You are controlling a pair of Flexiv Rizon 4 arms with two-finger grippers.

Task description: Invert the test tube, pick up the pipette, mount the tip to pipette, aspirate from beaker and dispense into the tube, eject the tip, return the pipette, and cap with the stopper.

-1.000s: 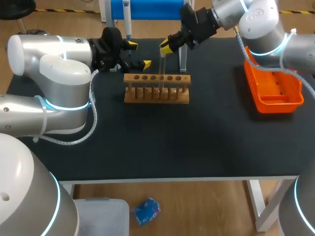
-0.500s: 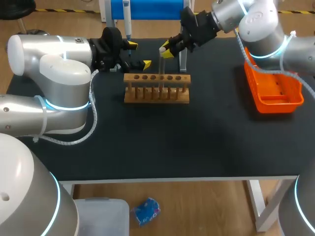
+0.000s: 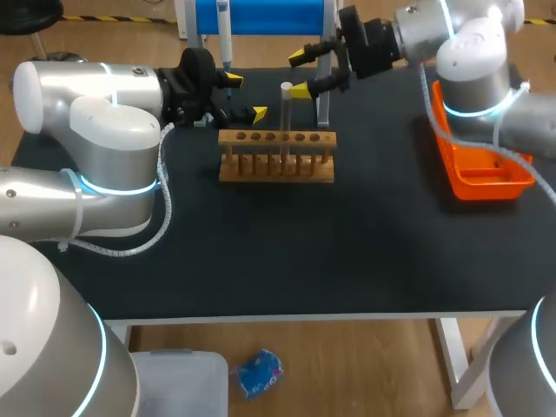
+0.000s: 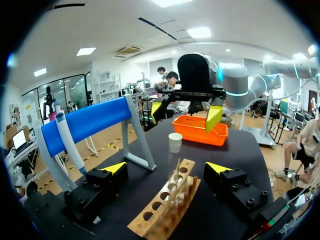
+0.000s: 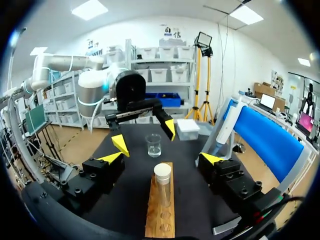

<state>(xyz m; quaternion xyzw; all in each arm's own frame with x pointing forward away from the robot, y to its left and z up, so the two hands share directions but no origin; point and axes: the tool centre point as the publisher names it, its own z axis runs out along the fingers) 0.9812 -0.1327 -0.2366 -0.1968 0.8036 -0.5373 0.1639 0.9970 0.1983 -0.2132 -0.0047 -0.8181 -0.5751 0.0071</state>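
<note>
A clear test tube [image 3: 286, 122] stands upright in the wooden rack [image 3: 276, 157], white end up. My right gripper [image 3: 301, 74] hangs open just behind its top, touching nothing. In the right wrist view the tube [image 5: 162, 182] rises from the rack [image 5: 160, 215] between and ahead of the wide fingers of that gripper [image 5: 161, 158], with the glass beaker [image 5: 153, 145] beyond. My left gripper [image 3: 246, 96] is open at the rack's left end, and its own view [image 4: 166, 170] shows the tube [image 4: 174, 150] ahead. The pipette [image 3: 224, 35] hangs on the blue stand [image 4: 85, 125].
An orange tray [image 3: 482, 161] sits at the table's right side. The blue stand's metal leg [image 3: 323, 104] comes down just behind the rack. A small white box [image 5: 187, 128] lies past the beaker. Dark bare tabletop [image 3: 304, 252] stretches in front of the rack.
My right gripper has opened and let go of the test tube. The tube stays standing in the rack. The left arm has not moved.
</note>
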